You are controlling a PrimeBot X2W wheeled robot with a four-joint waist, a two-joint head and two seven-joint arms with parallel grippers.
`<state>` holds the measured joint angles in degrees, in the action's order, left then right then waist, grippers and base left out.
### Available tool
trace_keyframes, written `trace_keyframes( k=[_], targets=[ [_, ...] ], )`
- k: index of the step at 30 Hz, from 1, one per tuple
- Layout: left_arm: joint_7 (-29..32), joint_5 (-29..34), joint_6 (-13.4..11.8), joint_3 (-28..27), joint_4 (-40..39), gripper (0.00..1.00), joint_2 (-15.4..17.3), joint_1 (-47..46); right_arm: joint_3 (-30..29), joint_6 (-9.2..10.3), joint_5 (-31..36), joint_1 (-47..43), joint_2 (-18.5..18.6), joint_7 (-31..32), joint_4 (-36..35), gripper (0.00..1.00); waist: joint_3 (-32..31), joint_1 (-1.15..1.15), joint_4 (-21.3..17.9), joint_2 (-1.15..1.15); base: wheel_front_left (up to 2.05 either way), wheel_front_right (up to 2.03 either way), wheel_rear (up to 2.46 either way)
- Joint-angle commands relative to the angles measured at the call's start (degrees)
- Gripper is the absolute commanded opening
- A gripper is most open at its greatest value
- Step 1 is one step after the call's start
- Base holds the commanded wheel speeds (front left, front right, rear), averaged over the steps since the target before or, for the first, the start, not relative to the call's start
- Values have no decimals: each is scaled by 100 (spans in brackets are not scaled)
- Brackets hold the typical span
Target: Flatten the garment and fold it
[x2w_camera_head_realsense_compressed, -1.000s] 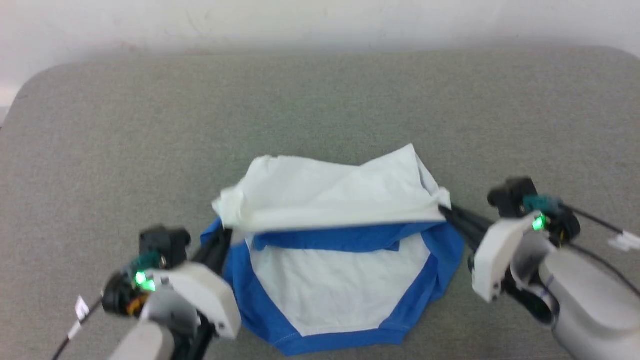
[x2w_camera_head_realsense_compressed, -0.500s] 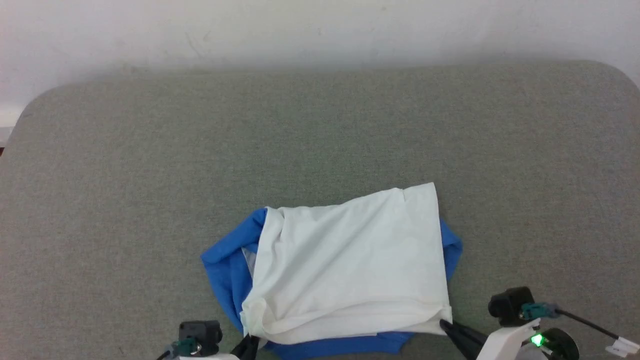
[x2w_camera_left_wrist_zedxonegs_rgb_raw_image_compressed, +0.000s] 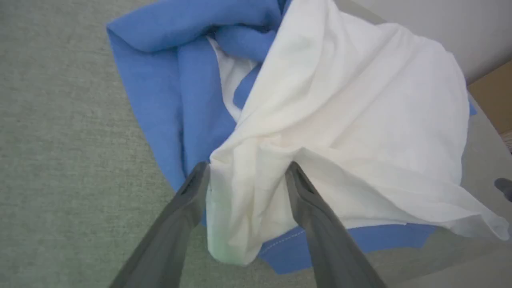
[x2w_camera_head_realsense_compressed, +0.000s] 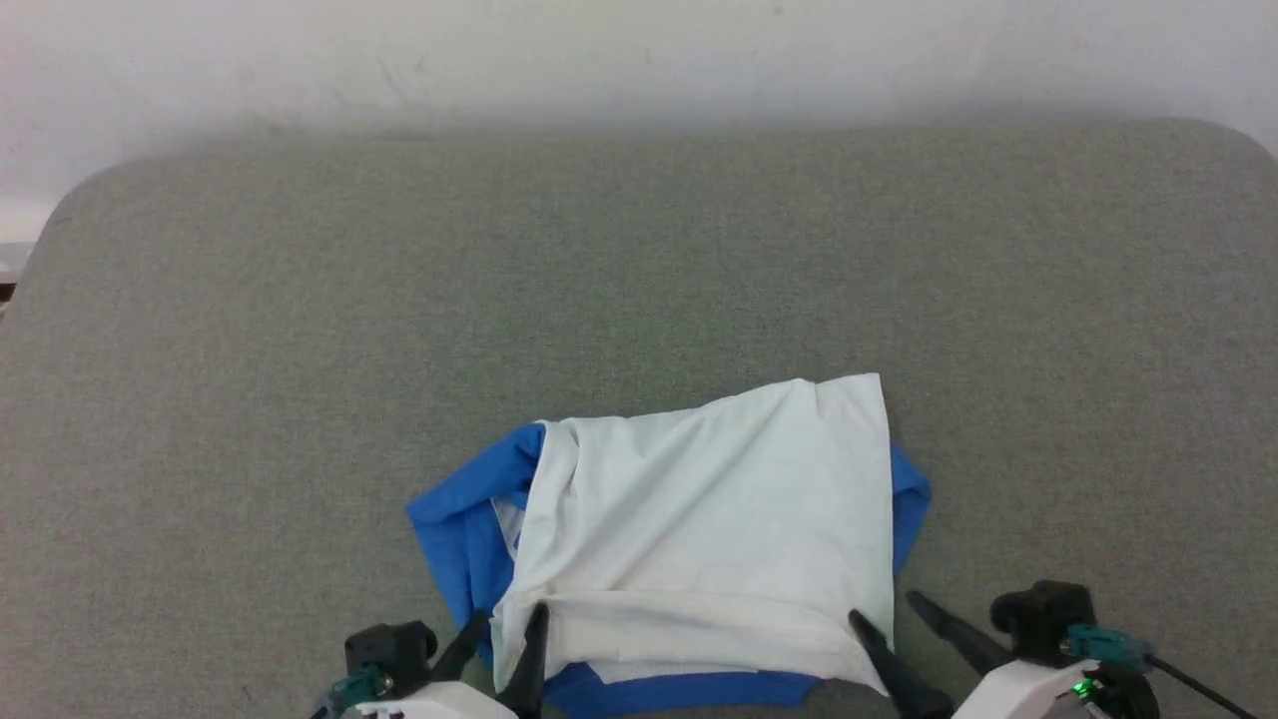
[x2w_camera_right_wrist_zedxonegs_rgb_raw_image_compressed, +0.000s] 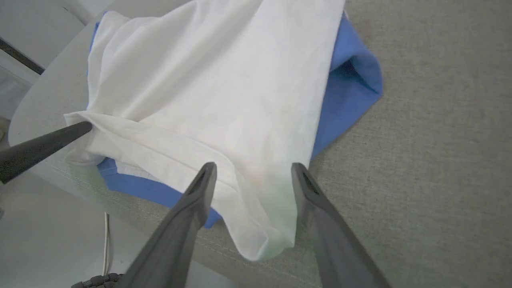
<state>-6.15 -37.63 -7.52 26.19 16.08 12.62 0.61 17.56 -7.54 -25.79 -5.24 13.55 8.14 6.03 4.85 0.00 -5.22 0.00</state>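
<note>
Grey tabletop (x2w_camera_head_realsense_compressed: 639, 250) under folded, rumpled white-blue garment (x2w_camera_head_realsense_compressed: 699, 519)

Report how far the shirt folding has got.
Done: the soft white shirt with blue sleeves lies folded over itself on the grey padded table. In hand: nothing; left pincer and right pincer stand open astride its near corners. Left: tidy the bunched blue sleeve, likely.

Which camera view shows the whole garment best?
Head view: nearly the whole garment lies square-on upon the grey surface. Each wrist view shows it slanted and close up, from its near left or right corner.
</note>
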Motion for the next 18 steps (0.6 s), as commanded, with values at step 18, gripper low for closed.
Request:
trace_keyframes(
  k=[18],
  targets=[
    [-883, 1618, -400, -1471, -1775, 100, -149, -172, -2386, 5, 365, -181, -676, 657, -781, 100, -74, 0, 360, 0, 0, 0, 0]
  ],
)
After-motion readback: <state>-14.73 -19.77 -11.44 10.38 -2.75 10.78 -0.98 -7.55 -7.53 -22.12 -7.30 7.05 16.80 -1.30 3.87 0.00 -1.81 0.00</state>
